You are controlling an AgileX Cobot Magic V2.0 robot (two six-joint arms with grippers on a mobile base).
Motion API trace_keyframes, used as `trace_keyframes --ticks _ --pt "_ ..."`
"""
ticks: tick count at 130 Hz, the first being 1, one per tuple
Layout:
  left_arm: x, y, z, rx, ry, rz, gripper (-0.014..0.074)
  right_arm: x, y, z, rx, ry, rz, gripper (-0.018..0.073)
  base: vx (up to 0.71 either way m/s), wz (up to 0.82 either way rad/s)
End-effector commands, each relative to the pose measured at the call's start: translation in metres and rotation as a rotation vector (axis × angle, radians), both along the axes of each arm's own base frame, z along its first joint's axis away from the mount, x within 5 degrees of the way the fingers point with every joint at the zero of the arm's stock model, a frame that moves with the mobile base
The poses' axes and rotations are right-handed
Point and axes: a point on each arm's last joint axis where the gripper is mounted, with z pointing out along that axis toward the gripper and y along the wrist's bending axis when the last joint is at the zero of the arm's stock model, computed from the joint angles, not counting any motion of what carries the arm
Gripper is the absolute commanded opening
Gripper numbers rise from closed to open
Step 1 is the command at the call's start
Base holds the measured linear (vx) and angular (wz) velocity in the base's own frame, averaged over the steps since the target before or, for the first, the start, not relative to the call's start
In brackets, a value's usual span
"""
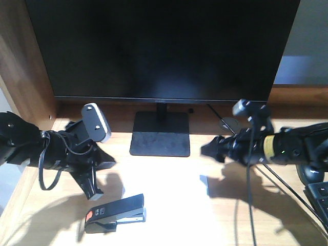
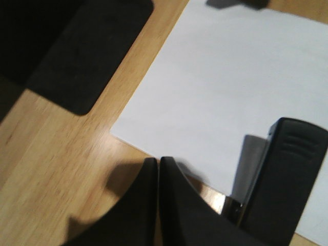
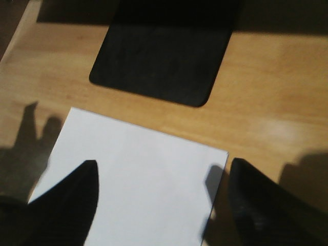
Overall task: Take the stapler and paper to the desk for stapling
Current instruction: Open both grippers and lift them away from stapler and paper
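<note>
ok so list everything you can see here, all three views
stapler: one, black with an orange-red patch, on the desk near the front left, its end over the paper's edge
paper: one, white sheet, flat on the desk in front of the monitor stand
desk: one, light wood with visible grain
monitor: one, black, screen dark, at the back
monitor stand: one, black flat base, centre of the desk
keyboard: one, black, only a corner showing at the far right edge
cables: black, running along the right side
left gripper: black, shut, above the desk beside the stapler
right gripper: black, open, over the paper
</note>
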Motion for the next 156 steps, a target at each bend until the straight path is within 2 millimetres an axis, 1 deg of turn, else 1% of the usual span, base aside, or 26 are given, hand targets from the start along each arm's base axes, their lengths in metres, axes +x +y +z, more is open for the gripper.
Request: trace_keyframes --ticks 1,6,7,10,11,14,15,18,19,22,23,28,29,34,35,37,46,56,65,82,83,93,114,119,133,156 --pt "0.003 0.005 0.019 -0.003 -0.057 0.115 -0.0006 -0.001 -0.007 0.031 -0.063 -0.139 -0.034 0.0395 0.00 0.00" --pt "0.004 0.008 0.021 0.010 -0.064 0.141 -0.0006 -0.002 -0.008 0.036 -0.071 -0.158 -0.045 0.0370 0.00 0.00" --pt "0.004 0.009 0.022 0.024 -0.075 0.146 -0.0006 -0.002 -0.009 0.038 -0.074 -0.167 -0.050 0.0344 0.00 0.00" --pt "0.004 0.010 0.023 0.028 -0.081 0.158 -0.0006 -0.002 -0.010 0.040 -0.077 -0.175 -0.055 0.0326 0.00 0.00" --pt "0.004 0.012 0.024 0.033 -0.085 0.171 -0.0006 -0.003 -0.010 0.042 -0.079 -0.183 -0.060 0.0298 0.00 0.00" --pt "0.004 0.013 0.025 0.034 -0.092 0.185 -0.0006 -0.003 -0.011 0.044 -0.082 -0.192 -0.065 0.0279 0.00 0.00" --pt "0.005 0.015 0.026 0.030 -0.092 0.210 -0.0006 -0.004 -0.011 0.047 -0.083 -0.202 -0.068 0.0248 0.00 0.00" --pt "0.005 0.016 0.029 0.039 -0.109 0.219 -0.0006 -0.005 -0.011 0.049 -0.084 -0.209 -0.069 0.0227 0.00 0.00" --pt "0.005 0.017 0.030 0.033 -0.109 0.244 -0.0006 -0.005 -0.012 0.051 -0.085 -0.218 -0.071 0.0206 0.00 0.00" --pt "0.005 0.018 0.033 0.032 -0.120 0.257 -0.0006 -0.006 -0.012 0.052 -0.086 -0.222 -0.070 0.0195 0.00 0.00" --pt "0.005 0.020 0.034 0.044 -0.137 0.264 -0.0006 -0.007 -0.012 0.055 -0.084 -0.233 -0.071 0.0150 0.00 0.00" --pt "0.005 0.022 0.038 0.046 -0.152 0.288 -0.0006 -0.008 -0.012 0.057 -0.085 -0.241 -0.069 0.0117 0.00 0.00" --pt "0.005 0.024 0.040 0.046 -0.164 0.308 -0.0006 -0.009 -0.012 0.059 -0.086 -0.250 -0.068 0.0083 0.00 0.00" --pt "0.004 0.026 0.044 0.044 -0.175 0.334 -0.0006 -0.010 -0.012 0.062 -0.088 -0.260 -0.065 0.0037 0.00 0.00" --pt "0.004 0.027 0.045 0.041 -0.180 0.348 -0.0006 -0.011 -0.013 0.063 -0.094 -0.269 -0.059 0.0003 0.00 0.00" --pt "0.003 0.028 0.047 0.028 -0.177 0.376 -0.0006 -0.012 -0.013 0.064 -0.096 -0.275 -0.056 -0.0017 0.00 0.00" --pt "0.001 0.033 0.055 0.030 -0.201 0.426 -0.0006 -0.015 -0.014 0.068 -0.117 -0.303 -0.058 -0.0013 0.00 0.00" --pt "-0.001 0.038 0.061 0.036 -0.229 0.473 -0.0006 -0.022 -0.020 0.069 -0.152 -0.324 -0.103 -0.0006 0.00 0.00" --pt "-0.006 0.042 0.064 0.032 -0.253 0.511 -0.0006 -0.032 -0.029 0.071 -0.208 -0.358 -0.161 -0.0006 0.00 0.00" --pt "-0.017 0.047 0.068 -0.014 -0.302 0.540 -0.0006 -0.054 -0.037 0.076 -0.278 -0.421 -0.177 -0.0006 0.00 0.00" --pt "-0.019 0.047 0.070 -0.030 -0.314 0.541 -0.0006 -0.057 -0.038 0.077 -0.282 -0.430 -0.182 -0.0006 0.00 0.00" --pt "-0.028 0.048 0.072 -0.089 -0.350 0.543 -0.0006 -0.071 -0.042 0.081 -0.289 -0.459 -0.205 -0.0006 0.00 0.00" --pt "-0.051 0.050 0.072 -0.182 -0.443 0.505 -0.0006 -0.101 -0.050 0.092 -0.295 -0.546 -0.263 -0.0006 0.00 0.00" --pt "-0.058 0.051 0.072 -0.205 -0.466 0.496 -0.0006 -0.111 -0.052 0.094 -0.292 -0.572 -0.271 -0.0006 0.00 0.00" --pt "-0.075 0.055 0.071 -0.261 -0.525 0.473 -0.0006 -0.133 -0.055 0.094 -0.279 -0.620 -0.281 -0.0006 0.00 0.00" --pt "-0.108 0.062 0.078 -0.351 -0.640 0.447 -0.0006 -0.169 -0.059 0.097 -0.251 -0.729 -0.302 -0.0006 0.00 0.00"
